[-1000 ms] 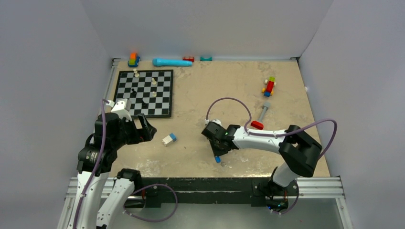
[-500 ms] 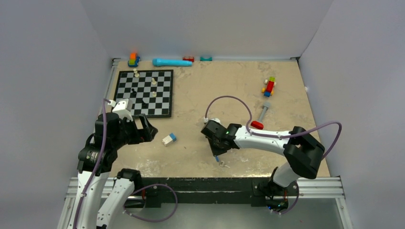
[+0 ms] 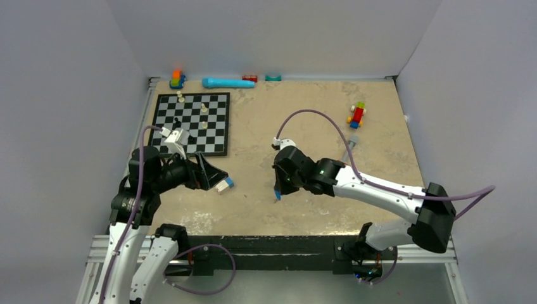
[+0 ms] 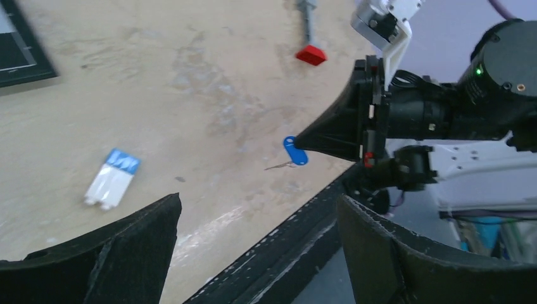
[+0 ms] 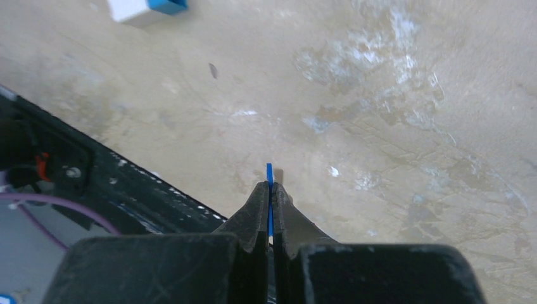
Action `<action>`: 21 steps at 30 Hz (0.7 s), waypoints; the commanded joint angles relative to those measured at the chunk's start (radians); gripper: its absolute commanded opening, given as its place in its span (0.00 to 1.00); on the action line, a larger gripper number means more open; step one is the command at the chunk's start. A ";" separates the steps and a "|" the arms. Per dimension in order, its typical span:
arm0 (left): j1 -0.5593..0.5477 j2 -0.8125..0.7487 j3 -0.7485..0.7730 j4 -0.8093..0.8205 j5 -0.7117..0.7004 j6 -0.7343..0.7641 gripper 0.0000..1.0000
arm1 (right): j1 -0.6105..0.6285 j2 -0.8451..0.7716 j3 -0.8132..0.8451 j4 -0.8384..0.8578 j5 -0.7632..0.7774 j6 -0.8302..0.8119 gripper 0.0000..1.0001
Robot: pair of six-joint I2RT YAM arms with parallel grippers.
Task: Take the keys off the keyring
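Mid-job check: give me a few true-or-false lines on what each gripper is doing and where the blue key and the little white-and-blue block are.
1. The right gripper is shut on the blue key. True.
2. The left gripper is clamped on the white-and-blue block. False: its jaws stand wide open and hold nothing; the block lies on the table, clear of the fingers.
3. The blue key lies flat on the chessboard. False: it is pinched edge-on between the right gripper's fingertips, well away from the chessboard.
4. A few chess pieces stand on the chessboard. True.
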 commanded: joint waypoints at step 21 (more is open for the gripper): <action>-0.230 0.203 0.330 0.455 0.324 -0.174 0.73 | 0.003 -0.192 0.547 0.132 -0.075 -0.213 0.00</action>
